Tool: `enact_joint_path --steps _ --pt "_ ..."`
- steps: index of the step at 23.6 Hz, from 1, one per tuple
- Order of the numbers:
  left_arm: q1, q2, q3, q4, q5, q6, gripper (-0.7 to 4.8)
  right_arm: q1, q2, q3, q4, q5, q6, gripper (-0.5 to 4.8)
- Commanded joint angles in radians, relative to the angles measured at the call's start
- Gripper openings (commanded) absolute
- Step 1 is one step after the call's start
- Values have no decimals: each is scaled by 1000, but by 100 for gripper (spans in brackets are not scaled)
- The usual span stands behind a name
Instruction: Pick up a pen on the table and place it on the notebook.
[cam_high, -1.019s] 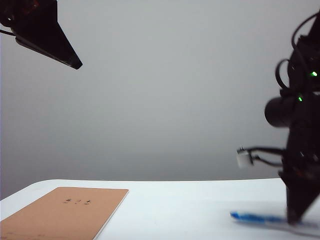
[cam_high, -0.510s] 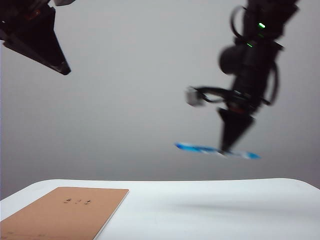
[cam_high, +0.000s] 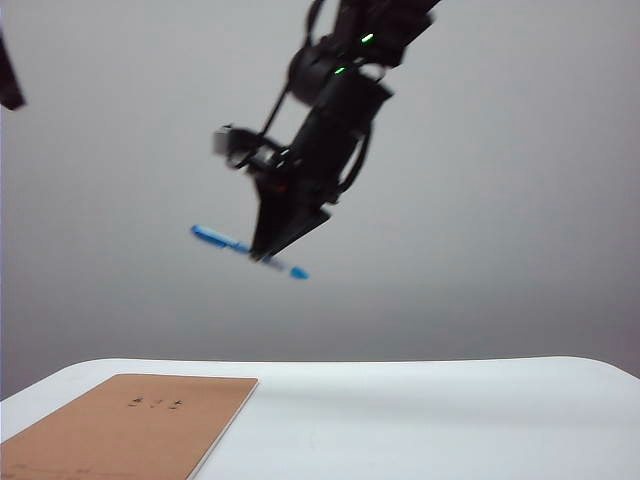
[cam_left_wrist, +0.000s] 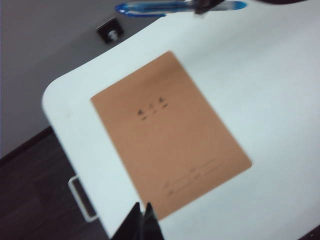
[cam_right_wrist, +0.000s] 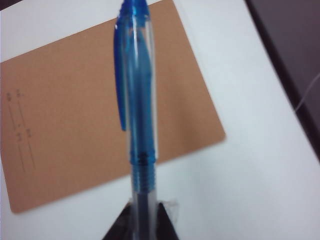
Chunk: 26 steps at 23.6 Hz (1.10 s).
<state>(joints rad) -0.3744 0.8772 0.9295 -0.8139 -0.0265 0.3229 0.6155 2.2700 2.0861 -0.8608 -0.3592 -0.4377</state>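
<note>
One pen (cam_high: 247, 248) is in play, pinched about the middle of its barrel by the closed right hand (cam_high: 268, 252) and carried high above the tabletop (cam_high: 420, 410), up and to the right of the notebook (cam_high: 130, 430). The notebook lies flat at the near left corner of the tabletop, its long edge close to the left rim. To finish the carry well, I would bring the pen over the middle of the brown cover, lower it until it is just above the paper with the barrel nearly level, and only then part the fingers, so it does not bounce or roll off toward the rim. The air between pen and notebook is open, and the bare white top to the right gives room to retreat. The left hand (cam_left_wrist: 141, 222), fingers closed on nothing, hangs high at the far left above the notebook's near edge, so the descent should stay clear of it.
</note>
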Motion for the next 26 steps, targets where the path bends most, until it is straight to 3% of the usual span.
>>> enact_joint_path --steps 1,13,21,23,25,26 --pt "0 -38 2 -47 -47 2 -6 41 85 107 -49 -3 25 55" --pt "0 -68 3 -196 -64 -2 -6 168 290 162 13 -49 91 55" --pt "0 -68 2 -204 -59 -10 -6 172 327 162 83 -63 135 56" --pt "0 -68 2 -201 -59 -10 -6 172 333 162 89 -63 135 80" --pt "0 -68 2 -202 -59 -10 -6 172 335 162 111 -62 134 155" --pt "0 -68 2 -202 -59 -10 -6 172 335 162 127 -61 135 155"
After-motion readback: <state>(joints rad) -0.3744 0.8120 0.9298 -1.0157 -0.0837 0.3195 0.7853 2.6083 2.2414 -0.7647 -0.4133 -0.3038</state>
